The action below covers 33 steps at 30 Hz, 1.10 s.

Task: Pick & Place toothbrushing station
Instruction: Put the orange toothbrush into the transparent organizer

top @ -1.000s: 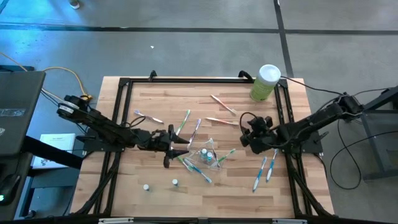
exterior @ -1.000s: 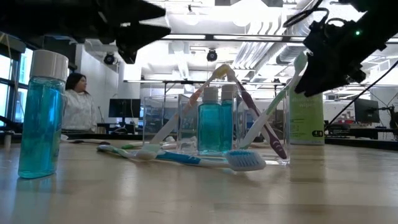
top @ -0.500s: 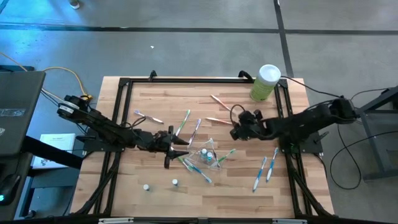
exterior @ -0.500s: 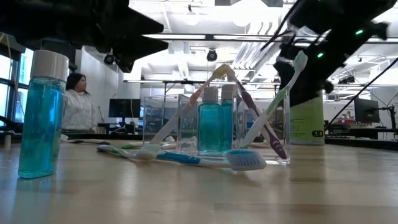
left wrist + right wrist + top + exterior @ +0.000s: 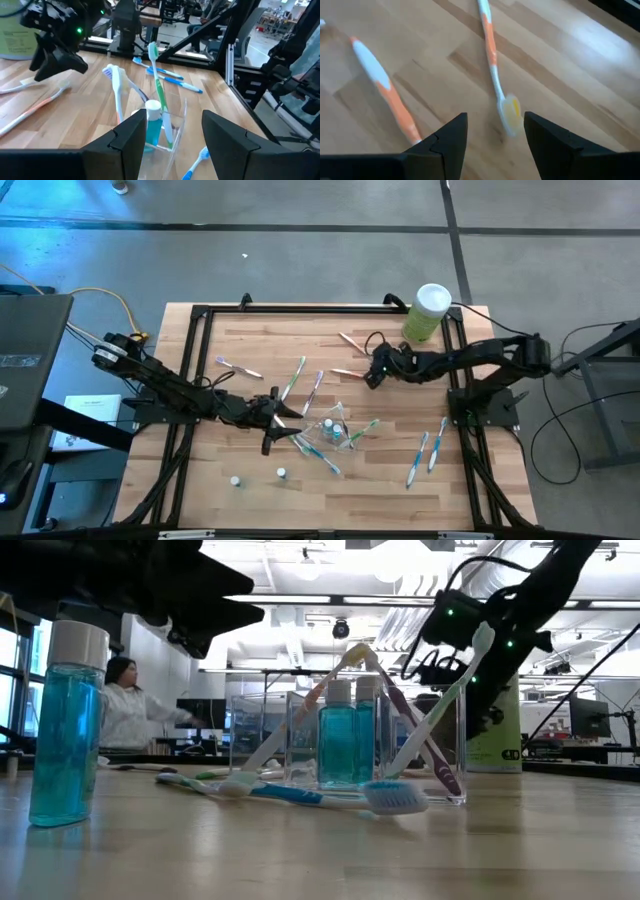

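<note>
A: High view first: what differs from a second ago?

B: The right gripper (image 5: 371, 374) has swung away from the table's right-middle, toward the far side, and now hangs over two orange-and-white toothbrushes (image 5: 348, 372). The left gripper (image 5: 283, 420) has barely shifted.

A: How do the arms lie?

B: The right arm is bent, its forearm slanting steeply down to the table from its right edge, wrist near the pale-green canister (image 5: 428, 312). The left arm reaches in from the left edge, its gripper just beside the clear cup (image 5: 336, 430).

A: And the fingers?

B: In the right wrist view the fingers (image 5: 448, 142) stand apart with nothing between them, above one orange brush's bristle head (image 5: 509, 112). In the left wrist view the left fingers (image 5: 129, 142) are also spread and empty, with the cup (image 5: 176, 134) ahead of them.

A: The cup?

B: Mid-table, holding teal bottles (image 5: 336, 735) and leaning brushes, with a green brush (image 5: 158, 87) upright. Other brushes lie scattered on the wood around it.
</note>
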{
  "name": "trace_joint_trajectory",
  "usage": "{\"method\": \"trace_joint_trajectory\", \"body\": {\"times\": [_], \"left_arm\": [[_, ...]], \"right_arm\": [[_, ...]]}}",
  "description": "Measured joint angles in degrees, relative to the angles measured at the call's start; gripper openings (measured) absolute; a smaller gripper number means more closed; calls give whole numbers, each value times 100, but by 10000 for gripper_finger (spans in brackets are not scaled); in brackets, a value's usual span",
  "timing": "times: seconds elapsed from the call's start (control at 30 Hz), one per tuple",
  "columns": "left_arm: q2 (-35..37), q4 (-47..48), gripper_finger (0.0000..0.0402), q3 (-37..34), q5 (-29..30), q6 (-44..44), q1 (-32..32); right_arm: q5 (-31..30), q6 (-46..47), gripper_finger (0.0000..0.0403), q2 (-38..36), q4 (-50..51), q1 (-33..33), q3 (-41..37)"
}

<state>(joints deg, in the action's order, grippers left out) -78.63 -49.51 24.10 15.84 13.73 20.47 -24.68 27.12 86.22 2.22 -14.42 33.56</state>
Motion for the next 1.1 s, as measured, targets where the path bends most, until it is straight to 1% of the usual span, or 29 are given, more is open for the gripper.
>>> {"method": "trace_joint_trajectory", "body": {"times": [0.07,0.23,0.33,0.4,0.5,0.57,0.7,0.73,0.93,1.0,1.1], "left_arm": [[0,39,187,0,1,-13,-11],[0,79,187,2,0,-14,-57],[0,115,187,2,2,-15,-84],[0,104,187,2,0,-14,-85],[0,109,187,2,2,-14,-85],[0,108,187,2,2,-15,-85],[0,111,187,2,2,-10,-85],[0,112,187,1,1,-6,-85],[0,214,187,2,2,3,-85],[0,253,187,2,2,3,-85],[0,350,187,2,2,5,-85]], "right_arm": [[150,-142,188,127,-205,-155,24],[454,-344,188,424,-312,-486,19],[711,-461,188,689,-470,-603,24],[742,-551,185,848,-550,-640,37],[697,-700,158,1012,-599,-631,51],[699,-781,123,1024,-595,-617,41],[613,-1089,29,997,-633,-492,35],[563,-1150,20,992,-668,-464,28],[-16,-1233,13,803,-614,-84,2],[-139,-1235,13,634,-435,83,-11],[-549,-1233,13,282,-262,403,-4]]}}
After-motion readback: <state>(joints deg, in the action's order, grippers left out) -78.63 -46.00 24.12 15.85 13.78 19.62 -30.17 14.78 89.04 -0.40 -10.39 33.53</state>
